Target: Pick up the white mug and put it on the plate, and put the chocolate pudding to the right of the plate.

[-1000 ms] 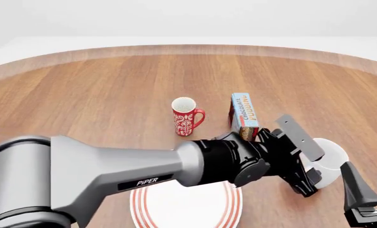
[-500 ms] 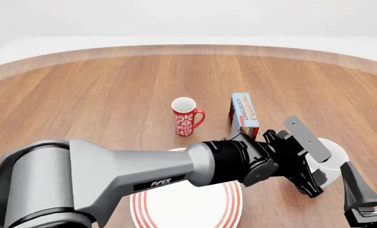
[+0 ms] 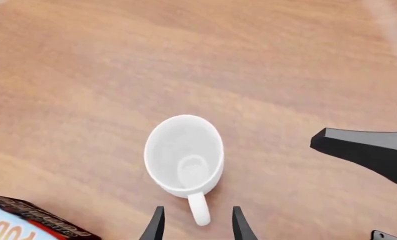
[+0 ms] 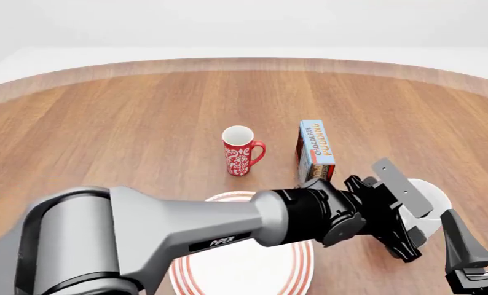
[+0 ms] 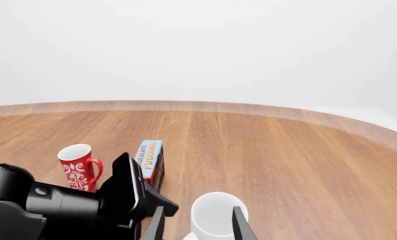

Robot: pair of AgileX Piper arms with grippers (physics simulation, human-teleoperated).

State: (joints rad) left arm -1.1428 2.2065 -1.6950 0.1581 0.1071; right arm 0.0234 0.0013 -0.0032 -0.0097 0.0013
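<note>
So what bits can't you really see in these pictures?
- White mug: in the front view the left pincer covers its left side, handle included.
- Plate: front view, the left arm crosses over it and the bottom edge cuts it off.
- Chocolate pudding: left wrist view, only a corner shows at the edge.
- Right pincer: only the fingertips show in its own view; the front view's corner cuts it off.

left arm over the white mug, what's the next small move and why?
Probably ease the left gripper straight down. Its fingers are open and straddle the mug handle, with the mug upright and not yet gripped. Closing on the handle comes after.
</note>
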